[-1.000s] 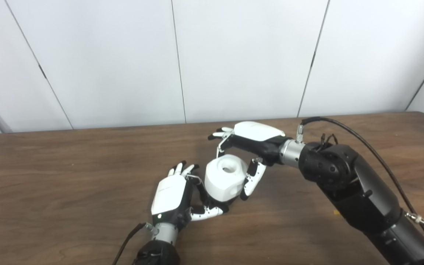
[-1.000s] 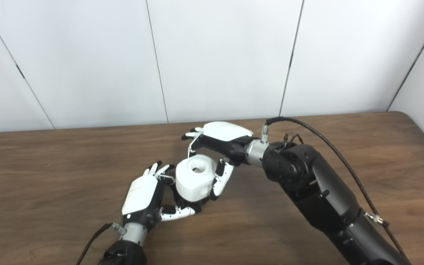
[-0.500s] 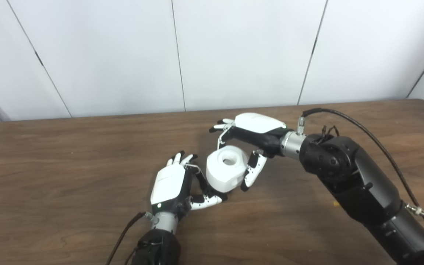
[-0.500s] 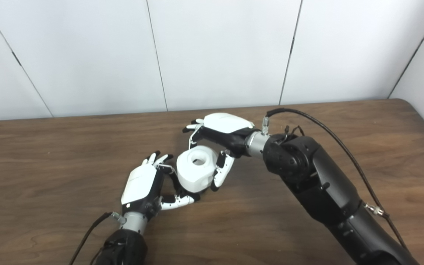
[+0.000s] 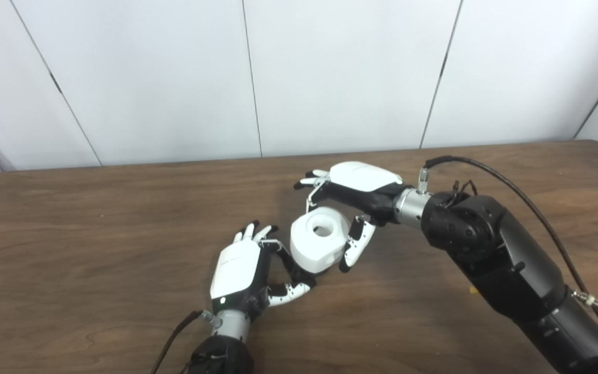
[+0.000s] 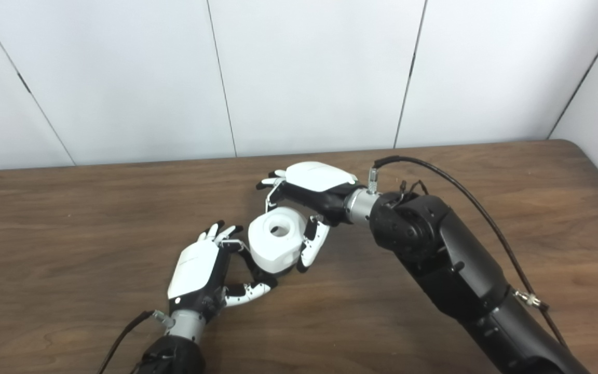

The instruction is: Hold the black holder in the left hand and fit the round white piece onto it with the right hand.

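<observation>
The right hand (image 5: 353, 195) is seen curled over the round white piece (image 5: 318, 246), its fingers (image 5: 312, 183) arched above the far rim and its thumb (image 5: 353, 246) pressed against the near right side, so the piece is pinched between them. The piece, with a round hole in its top, is set just below the palm. At its lower left the left hand (image 5: 242, 270) is cupped, fingers apart, thumb (image 5: 288, 292) reaching under the piece's base. A dark shape, apparently the black holder (image 5: 295, 270), is glimpsed between that hand and the piece; whether it is gripped cannot be told. Both hands are placed low over the wooden table (image 5: 70, 244), white wall panels (image 5: 174, 78) behind.
</observation>
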`<state>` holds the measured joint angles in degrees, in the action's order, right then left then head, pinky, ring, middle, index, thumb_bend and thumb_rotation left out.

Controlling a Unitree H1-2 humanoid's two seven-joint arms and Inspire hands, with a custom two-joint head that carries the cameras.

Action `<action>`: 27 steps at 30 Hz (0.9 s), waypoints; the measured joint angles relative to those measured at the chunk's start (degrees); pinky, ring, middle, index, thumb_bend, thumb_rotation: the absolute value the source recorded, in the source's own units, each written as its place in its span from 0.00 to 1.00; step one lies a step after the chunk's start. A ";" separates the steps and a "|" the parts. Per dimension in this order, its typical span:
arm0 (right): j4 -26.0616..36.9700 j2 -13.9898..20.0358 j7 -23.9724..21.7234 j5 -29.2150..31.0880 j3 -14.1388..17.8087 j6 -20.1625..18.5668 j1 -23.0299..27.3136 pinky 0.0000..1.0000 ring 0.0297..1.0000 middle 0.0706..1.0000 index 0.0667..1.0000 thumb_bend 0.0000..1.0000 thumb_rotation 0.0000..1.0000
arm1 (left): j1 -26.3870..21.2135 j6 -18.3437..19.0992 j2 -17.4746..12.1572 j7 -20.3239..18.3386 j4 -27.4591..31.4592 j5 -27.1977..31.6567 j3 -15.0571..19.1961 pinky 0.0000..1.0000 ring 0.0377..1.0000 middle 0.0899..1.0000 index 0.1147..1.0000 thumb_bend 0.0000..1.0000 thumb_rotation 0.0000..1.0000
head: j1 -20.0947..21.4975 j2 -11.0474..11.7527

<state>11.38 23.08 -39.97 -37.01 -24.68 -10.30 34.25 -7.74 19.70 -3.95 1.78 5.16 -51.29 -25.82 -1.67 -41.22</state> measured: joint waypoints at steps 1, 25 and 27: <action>0.00 -0.02 0.06 -0.02 -0.11 0.06 0.00 0.97 0.99 0.93 0.44 0.52 0.13 | 0.09 0.05 0.00 -0.21 0.27 -0.08 0.00 1.00 1.00 0.89 0.41 0.52 0.05 | -0.09 0.00; -2.62 -0.29 1.05 -0.48 -0.52 1.78 0.39 0.99 1.00 0.93 0.44 0.52 0.13 | 0.96 -0.01 0.18 -0.45 1.12 -0.19 0.06 1.00 1.00 0.88 0.41 0.52 0.05 | 0.00 0.88; -2.70 -0.29 1.06 -0.48 -0.49 1.89 0.40 0.99 1.00 0.93 0.44 0.52 0.13 | 0.95 -0.02 0.18 -0.43 1.10 -0.20 0.07 1.00 1.00 0.88 0.41 0.52 0.05 | 0.17 0.97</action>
<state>8.68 22.79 -38.91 -37.49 -25.17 -8.41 34.65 -6.79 19.68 -3.77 1.35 6.26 -51.48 -25.75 -1.50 -40.25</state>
